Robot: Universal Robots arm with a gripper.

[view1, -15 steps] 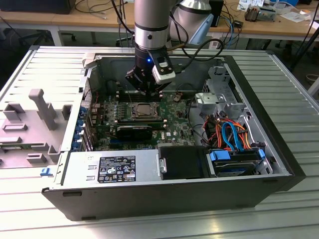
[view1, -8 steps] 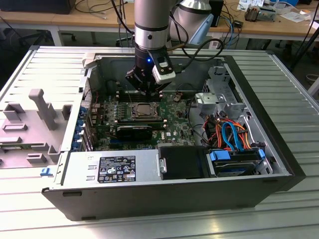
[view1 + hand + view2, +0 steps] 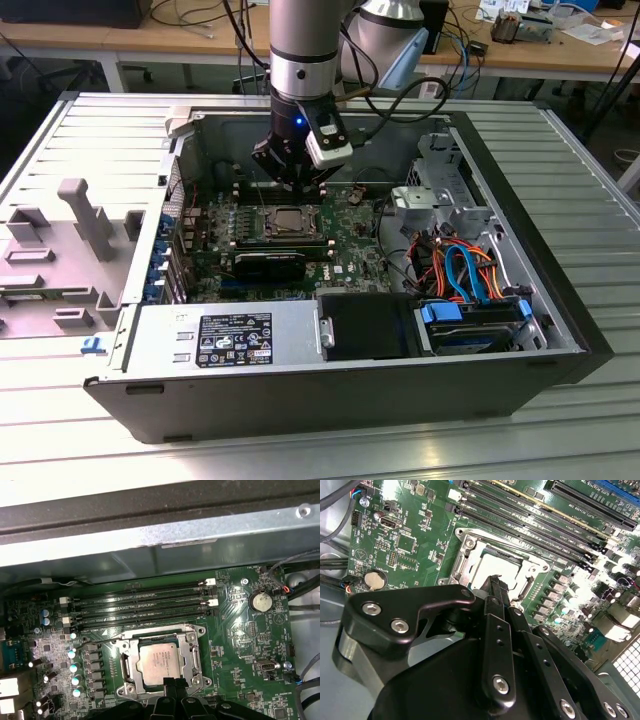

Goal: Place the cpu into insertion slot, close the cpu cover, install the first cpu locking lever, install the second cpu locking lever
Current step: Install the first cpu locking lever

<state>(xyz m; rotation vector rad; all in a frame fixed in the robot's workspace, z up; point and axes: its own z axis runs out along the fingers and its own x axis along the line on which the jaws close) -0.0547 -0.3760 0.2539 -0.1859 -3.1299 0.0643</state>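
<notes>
Item: cpu (image 3: pixel 161 661), seated in the slot (image 3: pixel 131 666) under the closed cover (image 3: pixel 192 656), on the board inside the case (image 3: pixel 520 200). Your gripper (image 3: pixel 172 684) hung just above the socket's near edge, cpu at 12 o'clock from the jaws, which were pressed together, empty.

Reading no word or number with any certainty anywhere. Sitting on the power supply housing (image 3: pixel 200 340) in the exterior view: a black-and-white label (image 3: pixel 235 338), crowding in tiny lines and symbols too small for making out. Lying across the top of the cpu (image 3: pixel 161 662) in the first wrist view: a few faint grey lines of marking, not resolving into letters. Dotting the green circuit board (image 3: pixel 415 565) in the second wrist view: small white printed marks, among them a triangle sign (image 3: pixel 360 555).
</notes>
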